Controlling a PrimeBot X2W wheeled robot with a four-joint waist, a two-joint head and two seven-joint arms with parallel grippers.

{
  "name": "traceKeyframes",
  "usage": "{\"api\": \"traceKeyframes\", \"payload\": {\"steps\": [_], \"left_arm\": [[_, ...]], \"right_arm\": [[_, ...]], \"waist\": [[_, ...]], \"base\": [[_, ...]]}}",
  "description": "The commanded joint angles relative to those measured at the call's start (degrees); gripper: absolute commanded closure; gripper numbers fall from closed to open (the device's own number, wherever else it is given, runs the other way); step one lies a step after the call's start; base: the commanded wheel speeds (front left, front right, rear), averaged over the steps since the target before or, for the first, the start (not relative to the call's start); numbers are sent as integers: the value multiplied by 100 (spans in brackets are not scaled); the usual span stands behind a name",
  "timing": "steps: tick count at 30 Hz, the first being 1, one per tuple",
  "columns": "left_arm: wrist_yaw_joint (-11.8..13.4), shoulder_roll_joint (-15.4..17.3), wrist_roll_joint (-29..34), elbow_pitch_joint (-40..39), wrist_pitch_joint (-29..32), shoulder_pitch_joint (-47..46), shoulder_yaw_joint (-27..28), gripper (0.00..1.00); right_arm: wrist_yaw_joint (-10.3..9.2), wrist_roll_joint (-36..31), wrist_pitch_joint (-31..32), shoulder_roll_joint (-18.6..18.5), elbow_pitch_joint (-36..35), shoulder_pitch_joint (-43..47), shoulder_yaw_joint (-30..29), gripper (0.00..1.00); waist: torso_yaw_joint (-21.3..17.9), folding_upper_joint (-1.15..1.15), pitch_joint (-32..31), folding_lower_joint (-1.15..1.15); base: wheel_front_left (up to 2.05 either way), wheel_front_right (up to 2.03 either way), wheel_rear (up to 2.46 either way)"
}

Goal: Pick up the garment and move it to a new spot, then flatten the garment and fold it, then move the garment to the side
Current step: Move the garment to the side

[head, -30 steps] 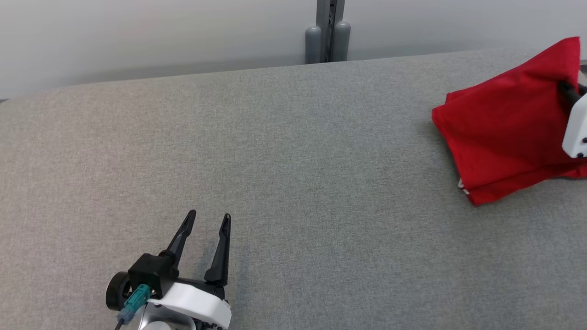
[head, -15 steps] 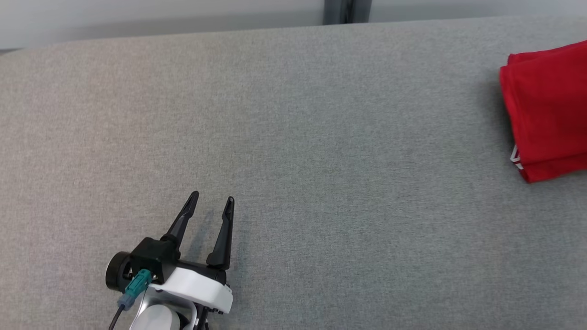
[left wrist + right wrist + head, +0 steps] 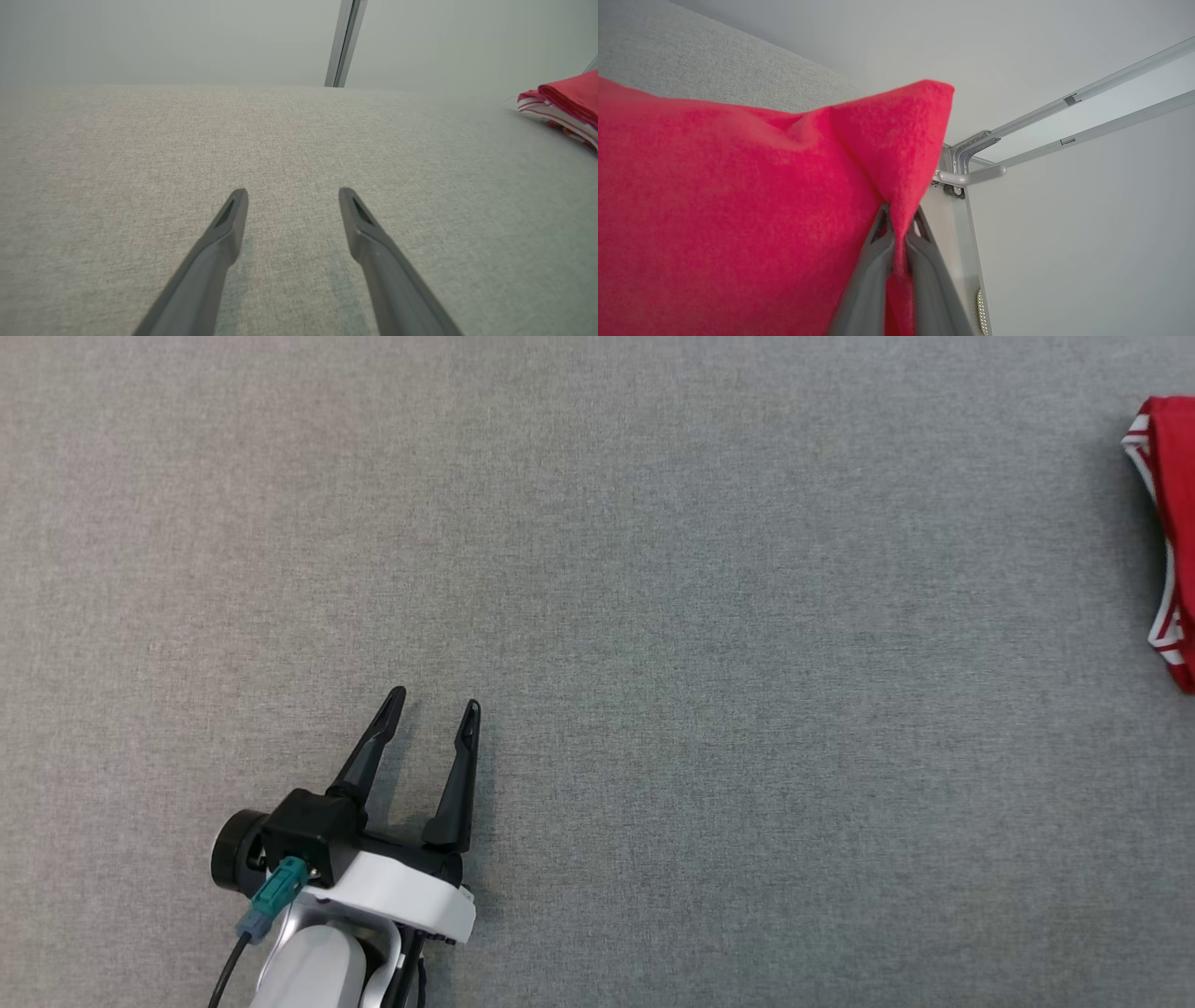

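Note:
The garment [image 3: 1174,532] is red cloth with white stripes along its edge, cut off by the right edge of the head view. In the left wrist view the garment [image 3: 567,105] lies at the far right of the surface. My right gripper [image 3: 901,224] is shut on a pinched fold of the garment [image 3: 738,210], which fills the left half of the right wrist view. My left gripper [image 3: 434,700] stands open low over the grey surface at the lower left, far from the garment. Nothing sits between the left gripper's [image 3: 293,193] fingers.
A grey fabric-covered surface [image 3: 653,616] spreads across the head view. A pale wall with a grey vertical post [image 3: 345,42] stands beyond the surface's far edge. A grey metal frame [image 3: 1017,154] shows past the garment in the right wrist view.
The head camera has tilted down and left, so the wall and post left the picture and the garment slid to the right edge. The left gripper stays open.

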Motion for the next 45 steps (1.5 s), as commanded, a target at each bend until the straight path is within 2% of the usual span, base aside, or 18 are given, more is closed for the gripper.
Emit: {"api": "traceKeyframes", "payload": {"steps": [1, 5, 6, 7, 8, 9, 23, 36, 45], "left_arm": [[-9, 43, 23, -15, -26, -81, 19, 0], [-19, 40, 53, -15, -26, -132, -4, 0], [-20, 40, 57, -11, -26, -146, -8, 0], [-21, 38, 59, -7, -26, -156, -9, 0], [-22, 38, 63, 2, -26, -162, -12, 0], [-22, 38, 66, 9, -26, -165, -10, 0], [-1, 67, 60, 105, -26, -145, 4, 0], [305, 37, -198, 111, -26, 62, 406, 0], [481, 6, -401, 231, -26, 411, 556, 0]], "right_arm": [[-1, -122, -57, -37, 62, -79, -59, 100], [-2, -447, -122, 33, 235, -175, -308, 100], [-2, -534, -164, 47, 253, -204, -403, 90], [-2, -616, -199, 82, 279, -209, -481, 63], [-1, -687, -250, 146, 302, -206, -559, 5], [-1, -757, -327, 191, 305, -209, -651, 0], [-1, -1405, -1177, 906, 390, -18, -1373, 0], [-1, -1051, -2445, 1546, 301, 528, -2024, 0], [-1, -685, -3091, 2618, -383, 1524, -2087, 0]], "waist": [[30, 0, 79, 0], [41, 0, 156, 0], [40, 0, 171, 0], [39, 0, 179, 0], [35, 0, 183, 0], [29, 0, 184, 0], [-113, 0, -115, 0], [-190, 0, -1005, 0], [-333, 0, -1750, 0]], "base": [[0, 0, 0], [0, 0, 0], [0, 0, 0], [0, 0, 0], [0, 0, 0], [0, 0, 0], [0, 0, 0], [0, 0, 0], [0, 0, 0]]}}
